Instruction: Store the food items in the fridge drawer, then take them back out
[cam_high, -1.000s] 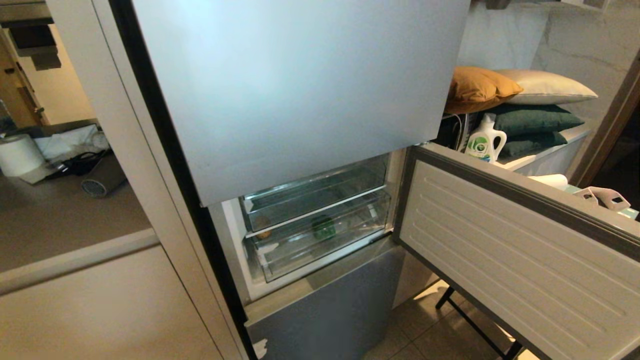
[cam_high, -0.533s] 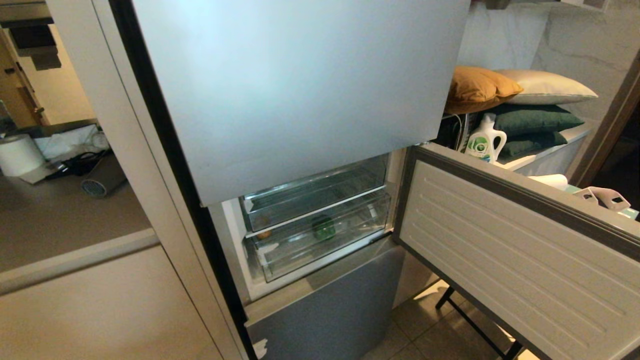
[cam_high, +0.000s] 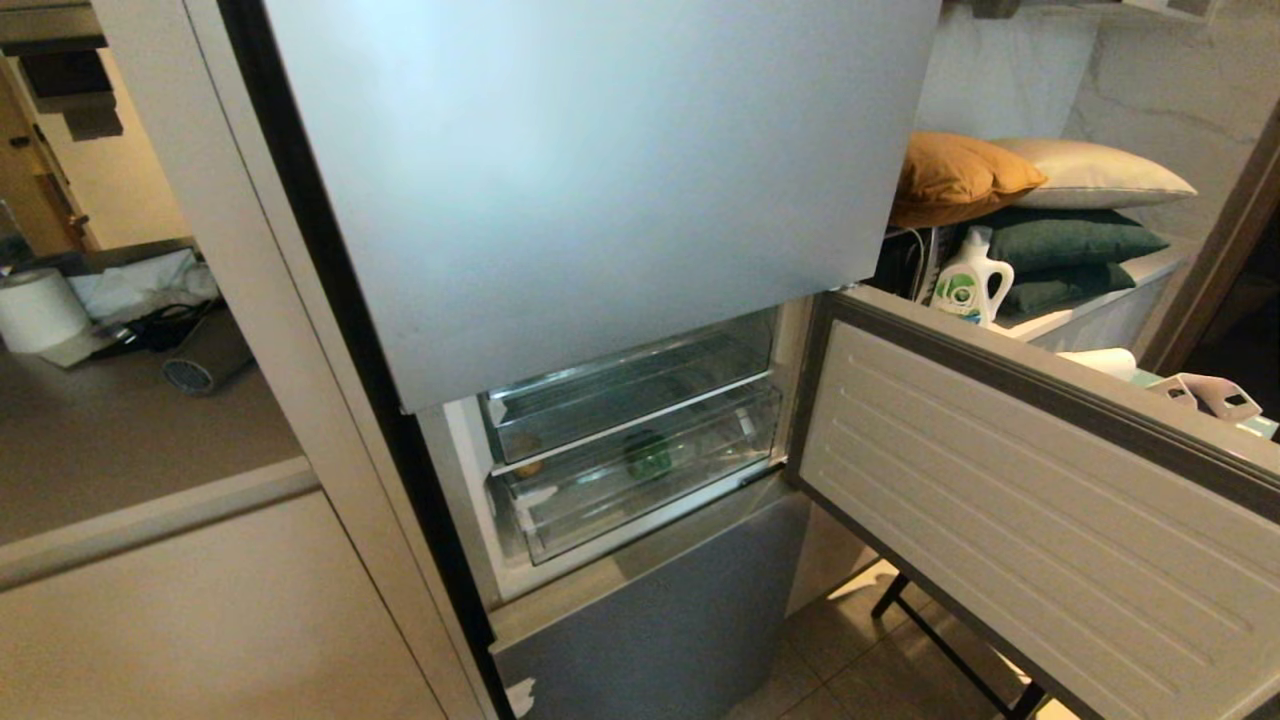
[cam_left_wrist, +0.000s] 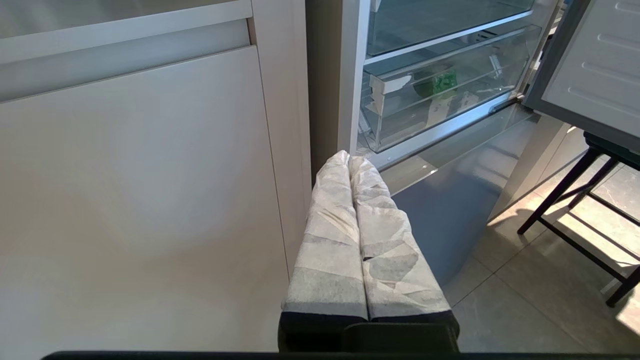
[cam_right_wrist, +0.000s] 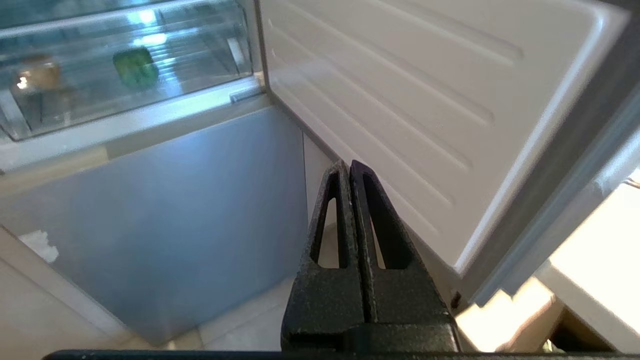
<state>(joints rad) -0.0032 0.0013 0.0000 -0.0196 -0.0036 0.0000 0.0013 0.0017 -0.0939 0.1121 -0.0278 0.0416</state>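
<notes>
The fridge drawer is a clear bin pushed into the open middle compartment. Inside it lie the green bell pepper near the middle and the tan potato at its left end. Neither arm shows in the head view. In the left wrist view my left gripper, fingers wrapped in white, is shut and empty, low beside the cabinet, well short of the drawer and pepper. My right gripper is shut and empty, below the drawer, with pepper and potato behind its clear front.
The middle fridge door hangs open to the right over a black stand. The upper door and lower silver panel are closed. Beige cabinet stands left. Pillows and a detergent bottle sit on a counter behind.
</notes>
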